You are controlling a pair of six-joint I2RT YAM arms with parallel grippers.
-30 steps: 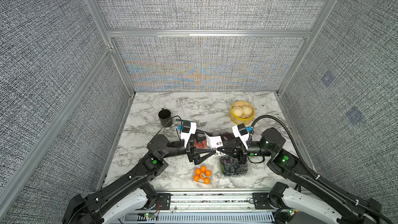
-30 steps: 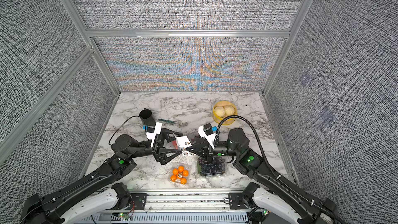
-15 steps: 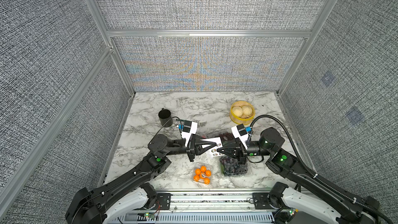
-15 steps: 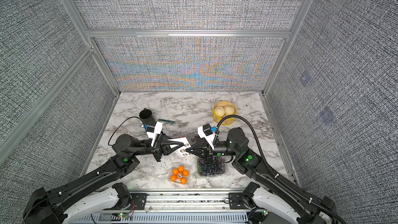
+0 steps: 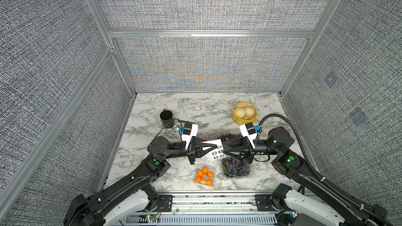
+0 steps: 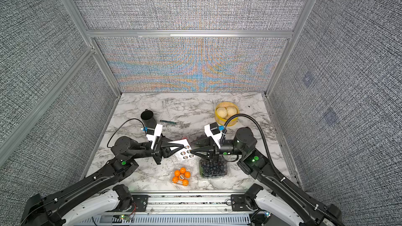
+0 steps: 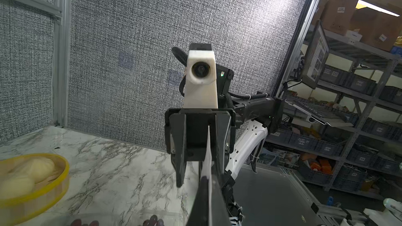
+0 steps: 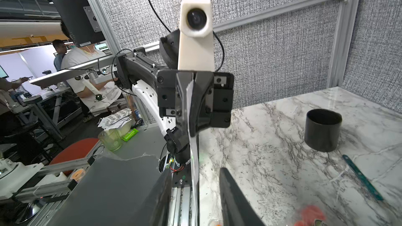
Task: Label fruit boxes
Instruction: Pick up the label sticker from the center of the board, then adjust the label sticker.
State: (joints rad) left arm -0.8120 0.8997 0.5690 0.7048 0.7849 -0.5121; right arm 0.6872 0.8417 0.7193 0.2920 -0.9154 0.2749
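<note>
My left jaws are pinching the sticker sheet (image 5: pixel 217 151), and my right jaws are sitting spread around its edge. The orange box (image 5: pixel 204 175) is maybe wearing a label already. The dark grapes (image 5: pixel 237 168) aren't showing one yet.

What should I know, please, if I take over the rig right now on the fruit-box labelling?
The left gripper has its fingers shut on the sticker sheet, held aloft between the arms.
The right gripper is open, fingers either side of the sheet's edge, gripping nothing.
The orange-ball box and dark grape box sit nearest the robot; the red-green grape box and strawberry box lie behind, partly hidden by the arms.
Done: the orange-ball box may carry a sticker already; I cannot be sure.
Left: peel stickers and label the remaining boxes.
</note>
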